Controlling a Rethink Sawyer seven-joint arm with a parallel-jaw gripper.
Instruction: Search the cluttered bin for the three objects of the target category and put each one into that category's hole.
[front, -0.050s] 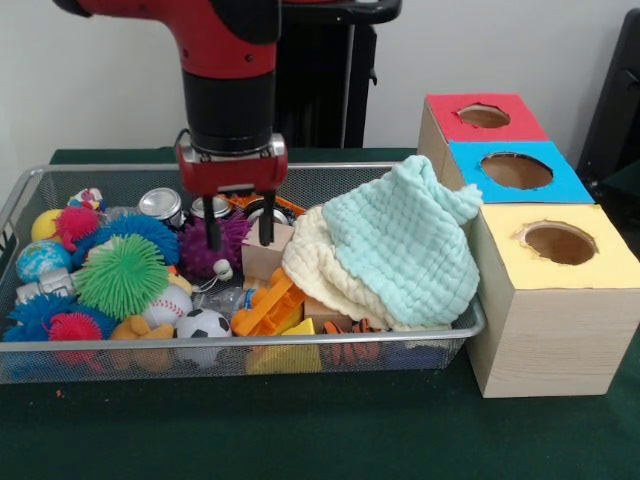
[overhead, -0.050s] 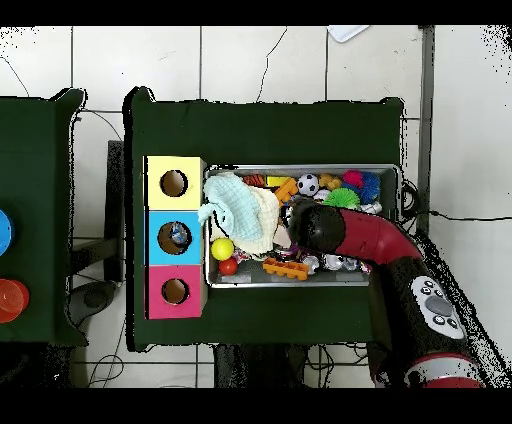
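3 holes: red hole (front, -0.050s: 484, 115) far, blue hole (front, -0.050s: 516, 171) middle, yellow hole (front, -0.050s: 559, 243) near, a row of boxes right of the bin in the front view
Bin: wire mesh bin (front, -0.050s: 300, 352) on green counter (front, -0.050s: 330, 430), packed with clutter
Hand: hand (front, -0.050s: 240, 236) open, 2 black fingers apart, pointing down over the bin's middle, gripping nothing
Below hand: purple spiky ball (front, -0.050s: 205, 255) and a tan block (front, -0.050s: 262, 262) just under the fingertips
Cloths: mint cloth (front, -0.050s: 400, 245) heaped on cream cloth (front, -0.050s: 315, 270), right end of bin, touching the yellow box
Left side: green spiky ball (front, -0.050s: 122, 275), blue spiky ball (front, -0.050s: 135, 232), pink spiky ball (front, -0.050s: 75, 225), soccer ball (front, -0.050s: 203, 325), baseball (front, -0.050s: 168, 305)
Far side: silver cans (front, -0.050s: 160, 205)
Near middle: orange plastic piece (front, -0.050s: 265, 305)
Overhead: yellow ball (overhead, -0.050s: 222, 249) and red ball (overhead, -0.050s: 228, 266) beside the cloths
Target objects: cannot tell which ones
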